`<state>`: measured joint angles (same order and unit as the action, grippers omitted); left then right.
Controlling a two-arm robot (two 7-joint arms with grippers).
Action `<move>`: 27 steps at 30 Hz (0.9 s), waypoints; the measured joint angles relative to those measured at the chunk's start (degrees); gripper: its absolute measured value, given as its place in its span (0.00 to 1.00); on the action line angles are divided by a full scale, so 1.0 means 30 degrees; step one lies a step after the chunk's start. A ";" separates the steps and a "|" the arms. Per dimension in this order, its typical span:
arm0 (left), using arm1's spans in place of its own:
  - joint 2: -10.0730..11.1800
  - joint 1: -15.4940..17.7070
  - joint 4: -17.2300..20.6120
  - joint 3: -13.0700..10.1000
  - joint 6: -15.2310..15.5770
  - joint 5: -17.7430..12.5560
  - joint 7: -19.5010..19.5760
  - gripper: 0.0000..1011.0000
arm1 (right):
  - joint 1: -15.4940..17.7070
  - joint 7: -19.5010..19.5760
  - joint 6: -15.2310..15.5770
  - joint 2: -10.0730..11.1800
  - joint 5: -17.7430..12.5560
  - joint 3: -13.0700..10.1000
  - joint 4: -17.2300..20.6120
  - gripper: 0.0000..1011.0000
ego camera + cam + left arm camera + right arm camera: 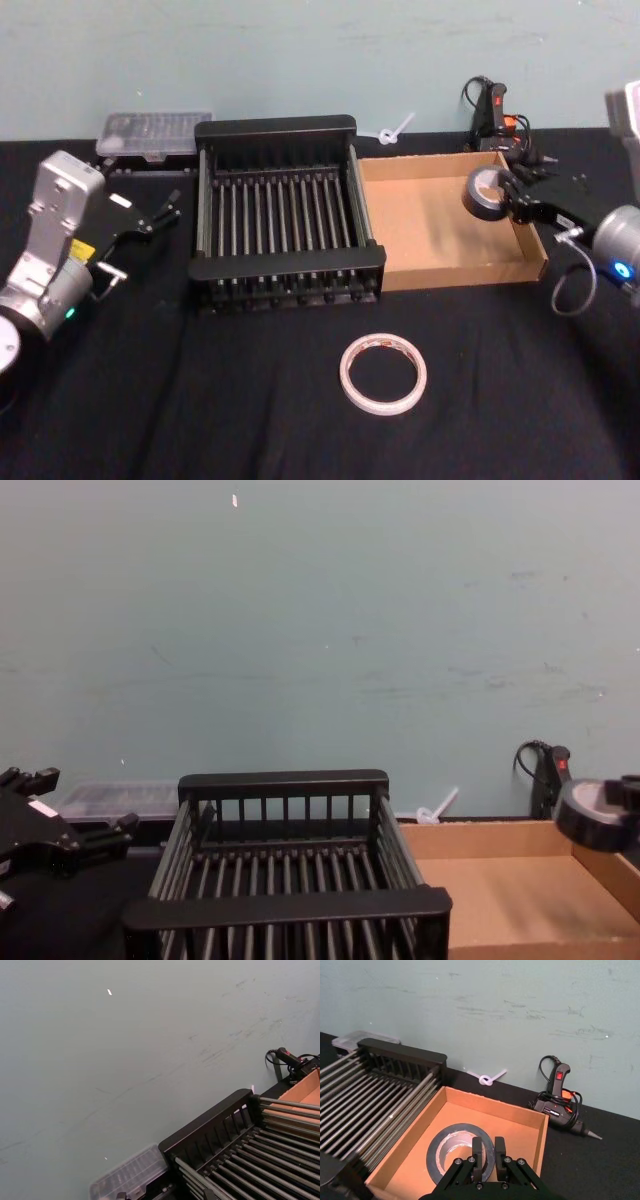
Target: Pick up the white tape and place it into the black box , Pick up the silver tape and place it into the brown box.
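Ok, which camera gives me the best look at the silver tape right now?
The right wrist view: the silver tape is close up in the right pincer, over the brown box. Head view shows it small; chest view shows it edge-on.

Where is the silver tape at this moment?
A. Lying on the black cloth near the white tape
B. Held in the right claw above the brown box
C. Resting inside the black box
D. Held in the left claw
B: the right claw is closed on the silver tape, holding it over the right part of the brown box.
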<state>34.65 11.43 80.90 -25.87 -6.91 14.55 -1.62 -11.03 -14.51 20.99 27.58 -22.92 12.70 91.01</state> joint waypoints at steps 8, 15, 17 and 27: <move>0.0000 -0.0001 0.0000 0.0001 -0.0001 0.0000 -0.0001 0.99 | -0.1941 -0.0093 -0.0257 -0.1155 0.0814 0.0759 -0.2719 0.15; 0.0000 0.0000 0.0000 0.0001 0.0000 0.0001 0.0000 0.99 | -0.2922 -0.0202 -0.0469 -0.1923 0.1270 0.0987 -0.4534 0.15; 0.0000 0.0000 -0.0001 0.0001 0.0000 0.0000 0.0000 0.99 | -0.3175 -0.0240 -0.0527 -0.2140 0.1382 0.1024 -0.5022 0.15; 0.0000 0.0000 0.0000 0.0001 0.0000 0.0000 0.0000 0.99 | -0.3686 -0.0309 -0.0617 -0.2760 0.1826 0.1074 -0.6277 0.15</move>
<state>34.64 11.43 80.90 -25.86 -6.91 14.55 -1.62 -22.09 -15.44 19.14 19.31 -17.45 15.93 72.18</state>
